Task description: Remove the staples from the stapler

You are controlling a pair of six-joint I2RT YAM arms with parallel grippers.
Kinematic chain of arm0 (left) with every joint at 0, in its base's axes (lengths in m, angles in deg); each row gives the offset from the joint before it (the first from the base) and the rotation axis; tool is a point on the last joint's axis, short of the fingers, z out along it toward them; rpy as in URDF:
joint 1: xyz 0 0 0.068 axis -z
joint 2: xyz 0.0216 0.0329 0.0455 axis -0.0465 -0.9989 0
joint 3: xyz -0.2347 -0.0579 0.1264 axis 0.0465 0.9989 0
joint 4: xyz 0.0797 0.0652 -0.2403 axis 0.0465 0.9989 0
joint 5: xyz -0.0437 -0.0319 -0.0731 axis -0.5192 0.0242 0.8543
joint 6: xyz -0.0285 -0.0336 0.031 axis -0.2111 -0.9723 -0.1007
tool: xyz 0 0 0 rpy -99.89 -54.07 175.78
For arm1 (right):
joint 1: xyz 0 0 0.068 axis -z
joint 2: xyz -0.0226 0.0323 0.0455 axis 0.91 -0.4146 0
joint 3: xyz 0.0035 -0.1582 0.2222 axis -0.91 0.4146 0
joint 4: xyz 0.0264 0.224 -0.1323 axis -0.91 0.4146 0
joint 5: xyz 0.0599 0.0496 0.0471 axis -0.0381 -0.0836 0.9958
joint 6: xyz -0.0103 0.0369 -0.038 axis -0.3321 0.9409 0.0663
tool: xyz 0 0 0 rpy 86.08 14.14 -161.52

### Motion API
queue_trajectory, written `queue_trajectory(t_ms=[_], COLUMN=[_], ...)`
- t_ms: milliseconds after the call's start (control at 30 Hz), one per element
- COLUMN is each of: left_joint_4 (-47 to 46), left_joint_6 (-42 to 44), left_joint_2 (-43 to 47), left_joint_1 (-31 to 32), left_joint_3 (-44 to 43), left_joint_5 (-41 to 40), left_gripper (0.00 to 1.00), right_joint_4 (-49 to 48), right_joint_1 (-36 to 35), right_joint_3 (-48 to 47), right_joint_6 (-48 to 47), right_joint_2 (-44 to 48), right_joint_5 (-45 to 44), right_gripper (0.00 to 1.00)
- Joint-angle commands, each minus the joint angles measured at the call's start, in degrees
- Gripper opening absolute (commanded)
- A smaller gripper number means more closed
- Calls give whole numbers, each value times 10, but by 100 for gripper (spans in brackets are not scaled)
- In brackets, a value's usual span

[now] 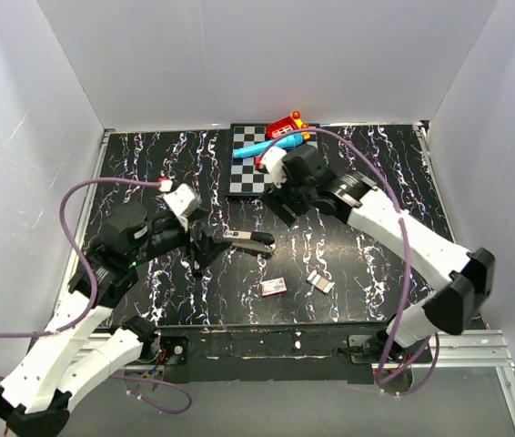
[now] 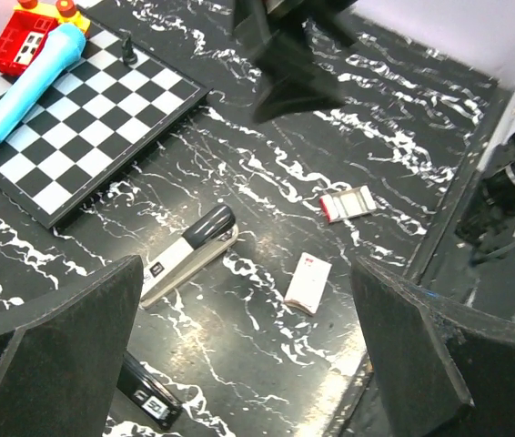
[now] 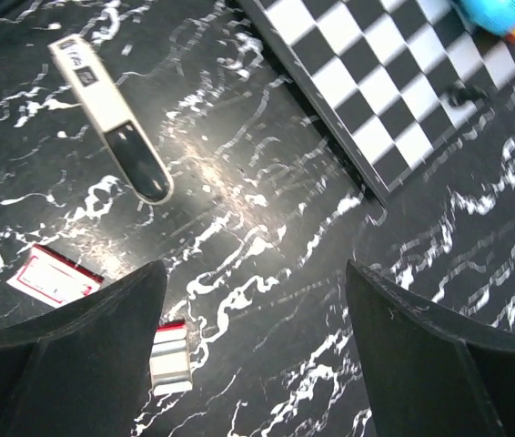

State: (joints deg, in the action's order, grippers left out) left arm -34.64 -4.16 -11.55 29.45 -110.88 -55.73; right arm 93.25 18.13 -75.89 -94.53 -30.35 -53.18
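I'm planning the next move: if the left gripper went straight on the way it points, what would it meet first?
Most likely the right gripper, up in the air ahead of the open left gripper; the small white box sits just right of that line. Depth is unclear.

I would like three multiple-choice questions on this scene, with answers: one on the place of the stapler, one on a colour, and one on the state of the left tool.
1. Where is the stapler? A on the floor; B on the table; C held up in the air.
2. What colour is the long pen-like thing on the chessboard? A light blue; B green; C white.
3. How is the left tool? A shut on the stapler; B shut, empty; C open, empty.
Answers: 1 B, it lies on the marbled top; 2 A, the left wrist view shows light blue; 3 C, its fingers stand wide apart with nothing between.
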Motion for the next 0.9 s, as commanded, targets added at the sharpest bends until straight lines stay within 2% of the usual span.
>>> queue_trajectory(t_ms=[0, 233, 467, 567, 700, 867], left_joint_4=[-30, -37, -28, -28, -50, -73], left_joint_6=[79, 209, 340, 351, 375, 397], left_joint_2=[-55, -195, -306, -359, -406, -459], left_joint_1=[4, 4, 4, 4, 4, 7], left_joint_3=[-13, -42, -52, -71, -73, -76], left_joint_5=[-3, 66, 144, 135, 146, 122], left_gripper=[98, 98, 98, 98, 98, 98], right_joint_4=[-35, -24, -22, -8, -35, -45], right_joint_1=[11, 18, 16, 16, 17, 16], right_joint_3=[65, 150, 202, 207, 233, 252], right_joint_6=[96, 159, 163, 179, 191, 201], right_joint_2=[68, 170, 230, 254, 297, 313], right_joint_5=[-88, -47, 7, 13, 45, 73], right_gripper=[88, 90, 91, 91, 91, 92])
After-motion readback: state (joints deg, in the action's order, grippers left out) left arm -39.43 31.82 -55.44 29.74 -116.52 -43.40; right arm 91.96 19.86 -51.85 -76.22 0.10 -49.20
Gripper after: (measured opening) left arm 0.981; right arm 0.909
